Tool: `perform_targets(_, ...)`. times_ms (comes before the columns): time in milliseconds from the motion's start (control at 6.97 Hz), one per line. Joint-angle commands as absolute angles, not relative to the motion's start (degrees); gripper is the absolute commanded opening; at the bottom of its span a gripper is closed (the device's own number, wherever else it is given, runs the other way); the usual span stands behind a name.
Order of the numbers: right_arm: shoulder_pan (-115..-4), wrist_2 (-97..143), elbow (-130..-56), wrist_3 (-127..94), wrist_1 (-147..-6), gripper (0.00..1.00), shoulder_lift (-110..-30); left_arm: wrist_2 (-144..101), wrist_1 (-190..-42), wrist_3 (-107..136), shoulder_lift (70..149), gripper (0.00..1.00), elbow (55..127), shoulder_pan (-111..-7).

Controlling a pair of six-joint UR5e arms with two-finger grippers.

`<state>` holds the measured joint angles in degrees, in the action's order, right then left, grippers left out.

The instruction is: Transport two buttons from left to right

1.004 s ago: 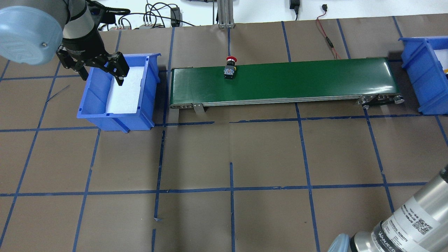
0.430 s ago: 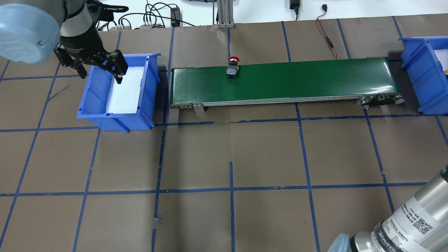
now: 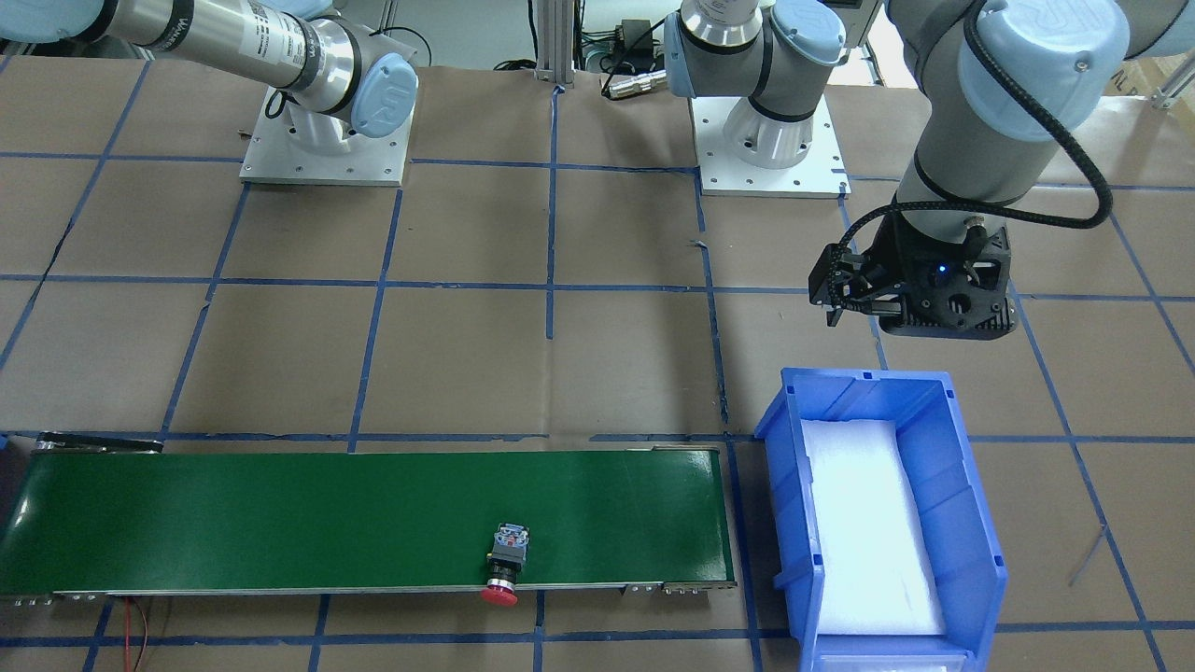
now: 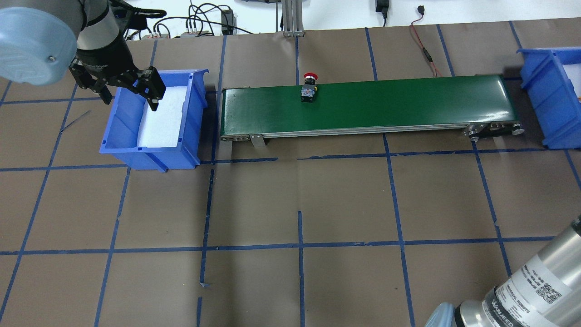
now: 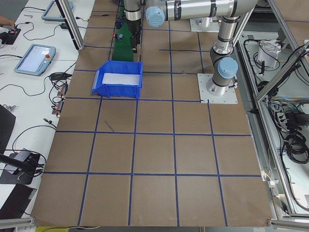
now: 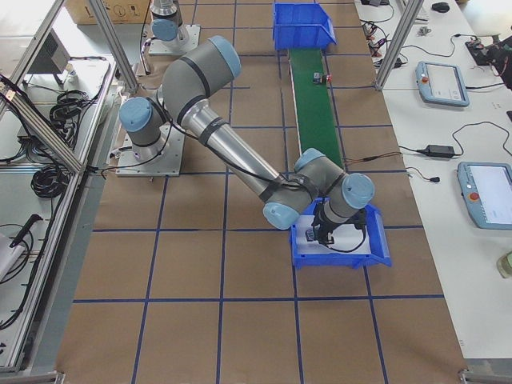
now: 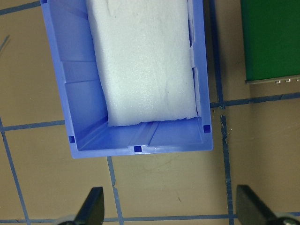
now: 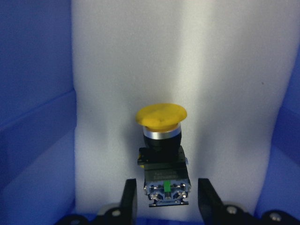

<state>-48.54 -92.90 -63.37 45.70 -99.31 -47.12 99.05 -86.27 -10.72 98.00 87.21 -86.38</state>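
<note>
Left end of the bench: blue plastic bin with white foam liner (image 4: pixel 119 119), nothing in it. My left fingers (image 4: pixel 153 88) hang high by that bin, spread wide and empty.

Red-capped push-button with black body and grey contact block (image 4: pixel 309 91) lies on the long green conveyor belt (image 4: pixel 408 102). It is left of the belt's middle, at the edge away from my base, cap overhanging.

Right end of the bench: yellow-capped push-button of the same build (image 8: pixel 161 136) lies on the foam in a second blue bin (image 8: pixel 37 93). My right fingers (image 8: pixel 130 194) straddle its contact block, a slim gap on either side, so not gripping.

Judgement: yellow delivered, roughly half done. Left to do: red must reach the belt's right end, then go into the second bin
</note>
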Motion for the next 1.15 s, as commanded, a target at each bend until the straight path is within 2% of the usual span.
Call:
perform_targets(0,-48.52,-92.81,-63.37,45.7,-99.23,0.58,-47.46,99.05,-86.31,-10.98,98.08,1.0,86.66,-86.22)
perform_targets(717,-52.11,-90.0,-62.23,46.41,-98.35,0.58,-51.85,99.05,-86.48,-11.07,97.47,1.0,87.36,-86.04)
perform_targets(860,-53.34,-88.26,-62.31,48.41,-98.18,0.62,-52.12,98.97,-86.22,-11.07,97.64,1.0,87.45,-86.04)
perform_targets(1004,-54.83,-87.98,-62.49,48.86,-96.26,0.7,-53.16,99.05,-86.31,-11.07,97.3,1.0,87.8,-86.04)
